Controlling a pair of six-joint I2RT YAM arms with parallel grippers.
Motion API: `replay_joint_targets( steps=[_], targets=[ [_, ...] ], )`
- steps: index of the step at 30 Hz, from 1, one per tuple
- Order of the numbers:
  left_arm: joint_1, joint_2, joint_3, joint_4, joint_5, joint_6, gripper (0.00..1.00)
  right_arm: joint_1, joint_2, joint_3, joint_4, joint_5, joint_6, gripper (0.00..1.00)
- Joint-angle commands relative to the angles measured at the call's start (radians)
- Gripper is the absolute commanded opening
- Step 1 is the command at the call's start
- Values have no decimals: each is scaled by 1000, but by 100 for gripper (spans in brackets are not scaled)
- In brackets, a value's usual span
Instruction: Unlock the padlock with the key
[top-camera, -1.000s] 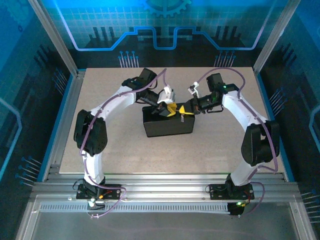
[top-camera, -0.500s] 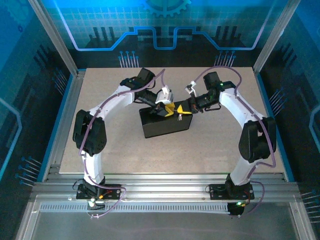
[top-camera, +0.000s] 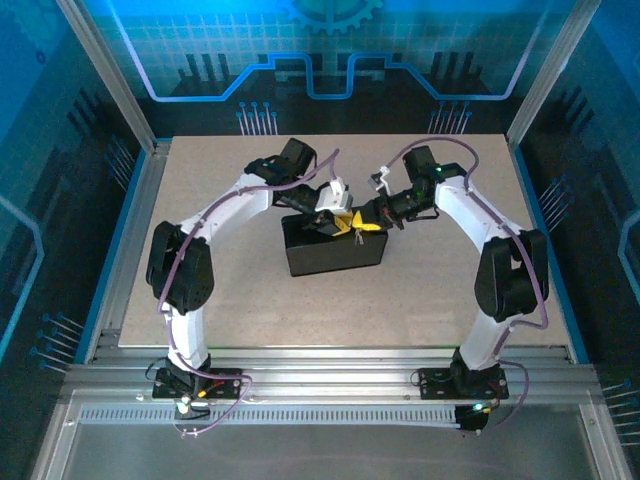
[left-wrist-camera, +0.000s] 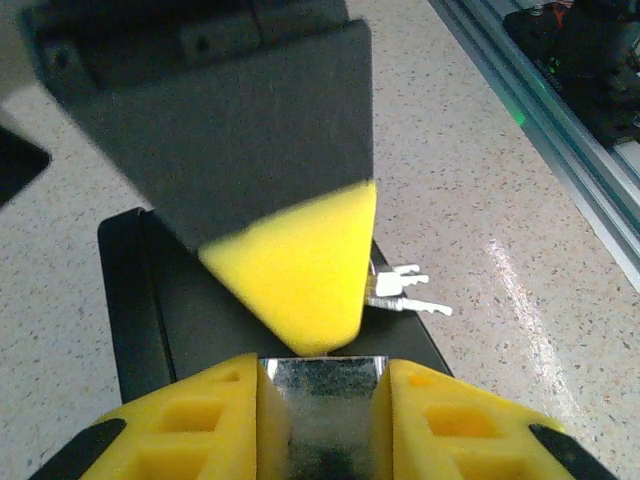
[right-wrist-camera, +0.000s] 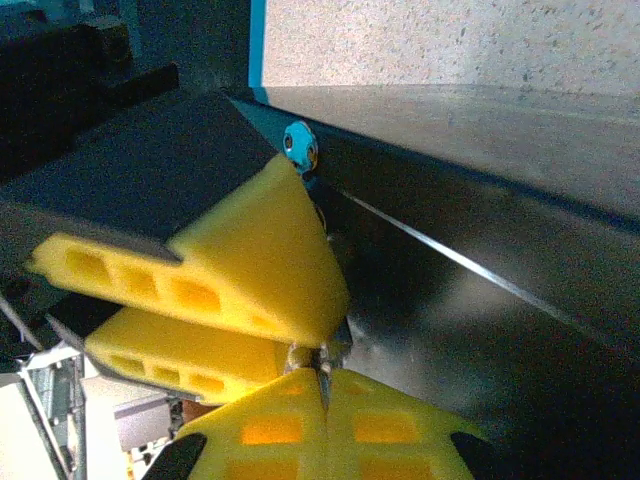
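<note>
Seen from above, the right gripper had moved closer to the left gripper over the far edge of the black box. In the left wrist view, the left gripper clamped a silvery padlock. The key bunch dangled over the box's right side, partly behind the right gripper's yellow fingertip. In the right wrist view, the right gripper's pads were pressed together, pinching a thin blade of the bunch.

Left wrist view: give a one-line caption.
Left gripper clamps the silvery padlock; key bunch beside the right gripper's yellow finger.

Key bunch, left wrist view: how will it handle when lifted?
Likely floppy: the key bunch has thin blades splayed loosely from a ring, so the spare blades may swing. It is small, thin metal, so probably light and prone to slipping in a pinch.
</note>
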Motion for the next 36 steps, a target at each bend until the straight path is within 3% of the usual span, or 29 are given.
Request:
replay_joint_targets(
  steps=[1, 7, 13, 18, 24, 28, 32, 36],
  targets=[
    [-32, -40, 1, 22, 94, 18, 7, 29, -36, -26, 103, -92, 71, 0],
    [-32, -45, -1, 28, 124, 7, 6, 26, -39, -75, 165, -64, 98, 1],
    [-31, -45, 2, 36, 140, -16, 5, 33, -60, -72, 304, -87, 218, 15],
    [-14, -28, 2, 14, 120, -16, 4, -8, -100, -14, 130, -30, 70, 29],
    [10, -24, -10, 4, 105, -27, 3, -86, -139, -10, -20, 71, -71, 37],
    [21, -28, -14, -12, 114, -30, 3, -109, -185, -15, -32, 135, -140, 37],
    [30, -15, 22, -83, 140, -13, 3, -73, -306, -88, 84, 235, -299, 33],
    [34, 10, 71, -165, 158, 5, 4, -8, -455, -281, 403, 410, -433, 35]
  ],
)
